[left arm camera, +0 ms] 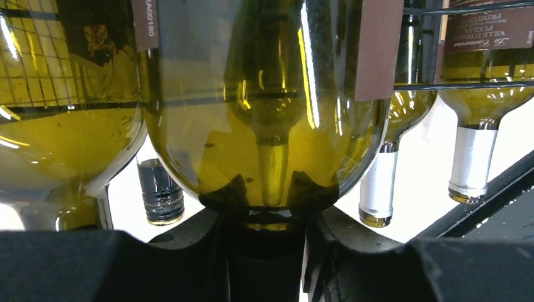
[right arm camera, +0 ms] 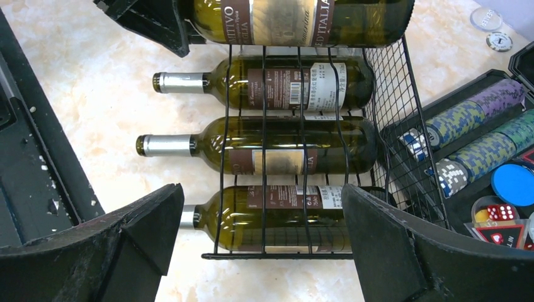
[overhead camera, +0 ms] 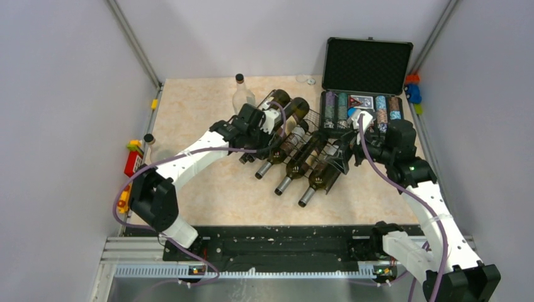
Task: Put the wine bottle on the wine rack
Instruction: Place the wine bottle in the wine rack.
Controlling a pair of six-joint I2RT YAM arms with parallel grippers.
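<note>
At the table's left edge we see a cluster of bright toys [overhead camera: 132, 160] and a small clear bottle [overhead camera: 150, 146]. Farther back, a taller glass bottle [overhead camera: 242, 95] stands upright, near the left arm [overhead camera: 195, 154] where it reaches toward the middle of the table.

The left gripper [left arm camera: 264, 217] is pressed together on the neck of the wine bottle [right arm camera: 296, 16]. The wine bottle lies on its side along the top row of the rack [right arm camera: 385, 82], with its base toward the raised mesh end. We cannot tell whether its full weight sits on the wires.

Beneath and beside it, other bottles [right arm camera: 283, 145] fill the lower cradles, with their necks pointing toward the arms' side of the table.

The right gripper [right arm camera: 261, 195] hovers at the rack's right side. Its fingers are spread wide, one on either side of the nearest bottle in its wrist view, and they grip nothing.

Just beside the mesh end sits an open black case [overhead camera: 366, 63]. It holds rows of poker chips [right arm camera: 469, 116] and red dice [right arm camera: 500, 212]. A few small toys [overhead camera: 412, 91] rest at the table's right edge.
</note>
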